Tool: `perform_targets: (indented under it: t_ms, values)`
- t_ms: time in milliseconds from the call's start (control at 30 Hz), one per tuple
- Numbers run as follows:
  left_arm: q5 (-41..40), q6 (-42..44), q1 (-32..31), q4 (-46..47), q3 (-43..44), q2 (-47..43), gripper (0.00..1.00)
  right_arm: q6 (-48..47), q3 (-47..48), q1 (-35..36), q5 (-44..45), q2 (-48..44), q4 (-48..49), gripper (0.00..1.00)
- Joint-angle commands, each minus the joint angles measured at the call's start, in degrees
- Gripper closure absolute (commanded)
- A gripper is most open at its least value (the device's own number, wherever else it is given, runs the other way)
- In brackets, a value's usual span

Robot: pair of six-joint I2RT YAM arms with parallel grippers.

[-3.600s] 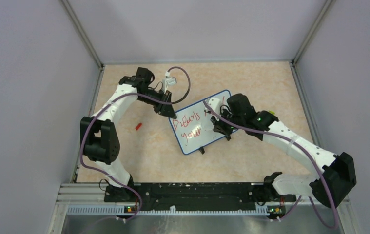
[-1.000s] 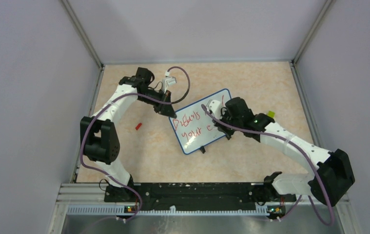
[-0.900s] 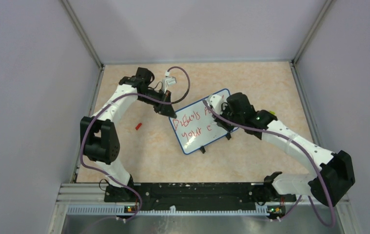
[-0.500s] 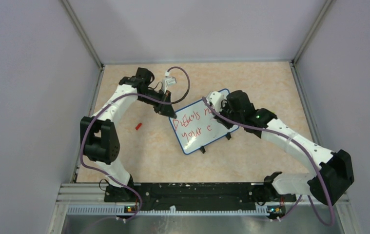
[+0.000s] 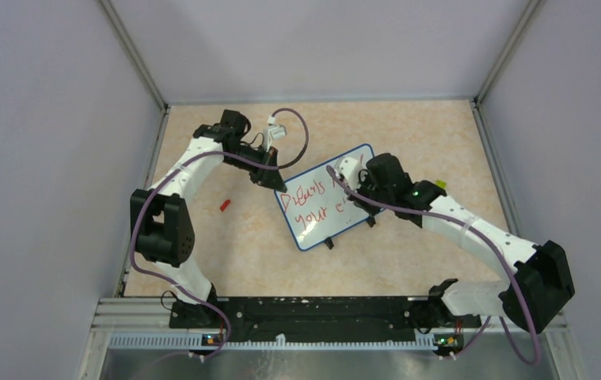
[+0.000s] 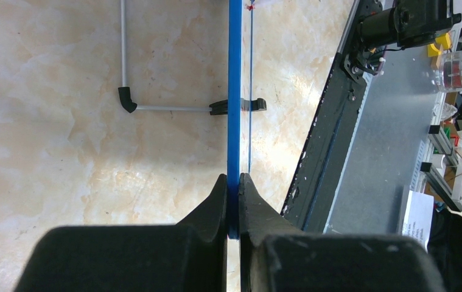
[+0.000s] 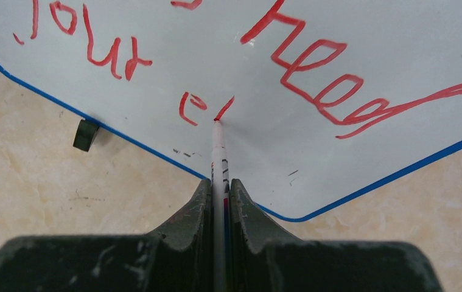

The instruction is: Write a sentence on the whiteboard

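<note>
Between the left gripper's (image 6: pixel 233 182) closed fingers sits the whiteboard (image 6: pixel 234 73), clamped edge-on by its blue rim. Ahead of the right gripper (image 7: pixel 219 185), which is closed on the marker (image 7: pixel 217 149), the tip touches the board beside the sentence's (image 5: pixel 311 201) last letter. Excess tip pressure could tilt the board and distort the strokes.

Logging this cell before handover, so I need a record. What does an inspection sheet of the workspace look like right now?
Surface: beige marbled table.
Job's things: whiteboard bears the sentence in red, unfinished; marker tip touches it.
Clutter: small red piece left of the board.
Grippers: left gripper shut on the whiteboard's rim; right gripper shut on the marker.
Cables: purple cable loops by the left wrist.
Surroundings: grey walls.
</note>
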Motion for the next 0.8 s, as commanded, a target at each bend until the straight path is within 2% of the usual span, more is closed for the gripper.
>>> perform_targets:
  t_ms: [0, 233, 400, 767]
  values:
    - [0.22, -0.16, -0.17, 1.81, -0.89, -0.25, 1.0, -0.63, -2.22, -0.69, -0.37, -1.56, 0.99, 1.0]
    - [0.13, -0.1, -0.13, 1.88, -1.08, -0.25, 1.0, 0.69, -4.31, 0.87, -2.69, -1.68, 0.86, 1.0]
    - [0.23, -0.27, -0.13, 1.87, -1.1, -0.41, 1.0, 1.76, -1.11, 1.58, -4.73, -1.84, -0.01, 1.0]
    - [0.19, -0.27, -0.13, 1.84, -1.15, -0.51, 1.0, 1.33, 2.34, 0.4, -1.1, -1.8, 0.94, 1.0]
